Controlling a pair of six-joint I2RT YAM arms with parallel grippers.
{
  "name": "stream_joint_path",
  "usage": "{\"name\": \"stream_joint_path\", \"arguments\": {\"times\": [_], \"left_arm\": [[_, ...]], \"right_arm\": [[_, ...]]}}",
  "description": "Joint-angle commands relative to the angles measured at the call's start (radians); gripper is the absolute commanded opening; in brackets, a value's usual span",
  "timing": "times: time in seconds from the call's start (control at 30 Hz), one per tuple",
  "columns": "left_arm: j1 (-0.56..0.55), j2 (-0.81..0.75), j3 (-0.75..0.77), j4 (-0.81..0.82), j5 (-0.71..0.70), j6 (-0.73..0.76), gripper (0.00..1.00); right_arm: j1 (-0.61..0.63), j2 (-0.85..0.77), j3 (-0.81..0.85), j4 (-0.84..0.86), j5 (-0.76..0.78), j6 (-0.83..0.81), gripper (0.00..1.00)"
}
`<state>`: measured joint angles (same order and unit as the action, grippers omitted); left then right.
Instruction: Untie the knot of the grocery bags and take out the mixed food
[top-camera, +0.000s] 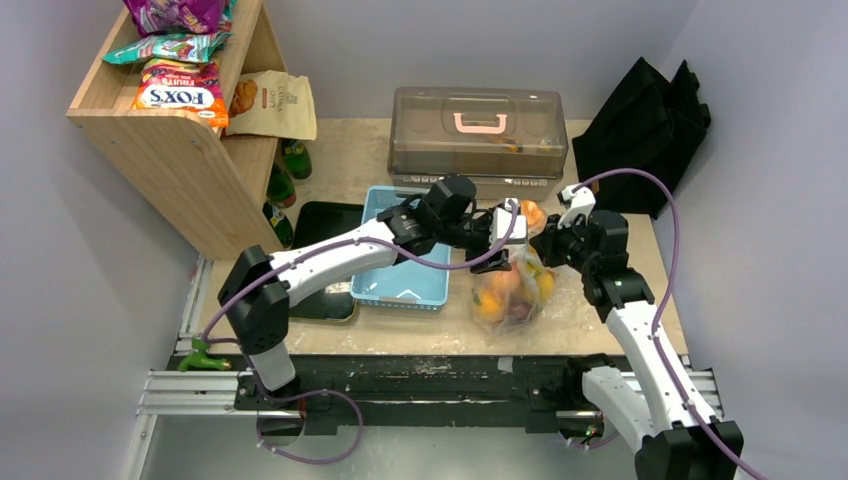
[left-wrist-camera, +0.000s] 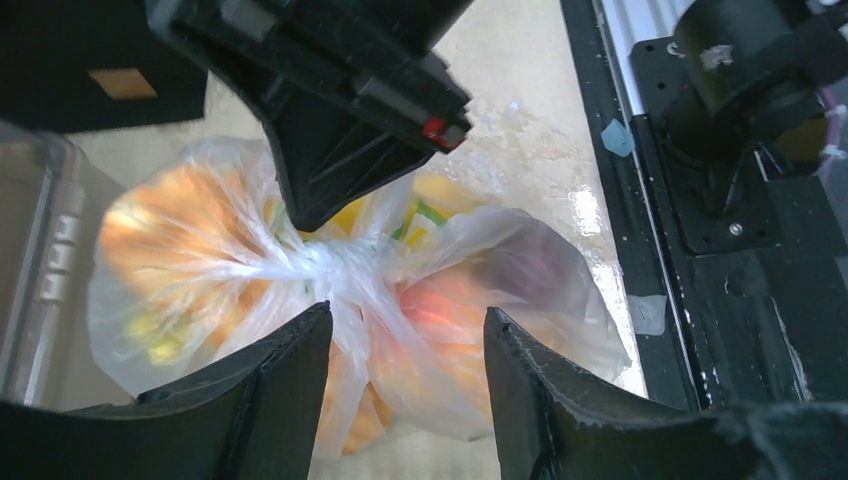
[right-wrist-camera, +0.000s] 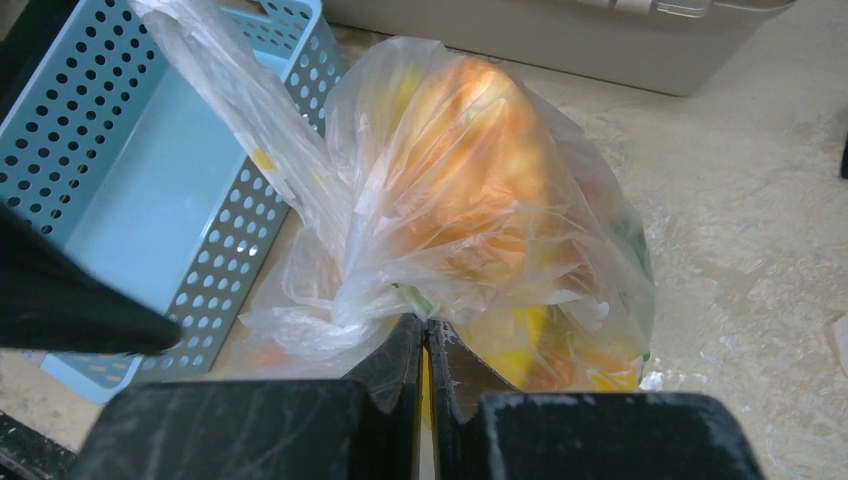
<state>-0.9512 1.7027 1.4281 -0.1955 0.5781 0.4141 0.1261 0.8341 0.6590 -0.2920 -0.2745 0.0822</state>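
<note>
The clear grocery bag (top-camera: 512, 288) lies on the table right of the blue basket, with orange and yellow mixed food (right-wrist-camera: 480, 190) showing through it. Its whitish knot (left-wrist-camera: 335, 262) is bunched at the top. My right gripper (right-wrist-camera: 425, 328) is shut on the plastic at the knot; in the left wrist view it reaches in from above (left-wrist-camera: 330, 190). My left gripper (left-wrist-camera: 405, 330) is open, its fingers still short of the bag, not yet touching the plastic. A loose tail of plastic (right-wrist-camera: 215, 75) stretches up over the basket.
The blue perforated basket (top-camera: 385, 285) stands left of the bag, beside a black tray (top-camera: 325, 225). A grey lidded box (top-camera: 478, 130) stands behind. A black fabric bag (top-camera: 645, 125) is at the back right. A wooden shelf with snack packs (top-camera: 180, 90) stands at the back left.
</note>
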Motion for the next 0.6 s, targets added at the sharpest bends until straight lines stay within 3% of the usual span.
{"name": "stream_joint_path", "arguments": {"times": [0.0,0.2,0.27,0.37,0.4,0.57], "left_arm": [[0.000,0.093,0.058,0.030,-0.089,-0.132,0.56],[-0.010,0.200,0.134,0.041,-0.196,-0.188,0.52],[-0.015,0.217,0.146,0.040,-0.203,-0.194,0.40],[-0.027,0.194,0.106,0.081,-0.184,-0.165,0.06],[-0.033,0.177,0.076,0.102,-0.162,-0.145,0.00],[-0.048,0.064,-0.072,0.110,0.042,0.022,0.00]], "right_arm": [[0.004,-0.024,0.039,0.004,-0.047,0.043,0.00],[0.005,-0.034,0.041,-0.003,-0.060,0.066,0.00],[0.005,-0.038,0.041,-0.008,-0.039,0.067,0.00],[0.006,-0.036,0.041,-0.009,0.006,0.063,0.00],[0.006,-0.033,0.041,-0.008,0.026,0.060,0.00],[0.004,0.022,0.033,0.028,0.240,0.045,0.00]]}}
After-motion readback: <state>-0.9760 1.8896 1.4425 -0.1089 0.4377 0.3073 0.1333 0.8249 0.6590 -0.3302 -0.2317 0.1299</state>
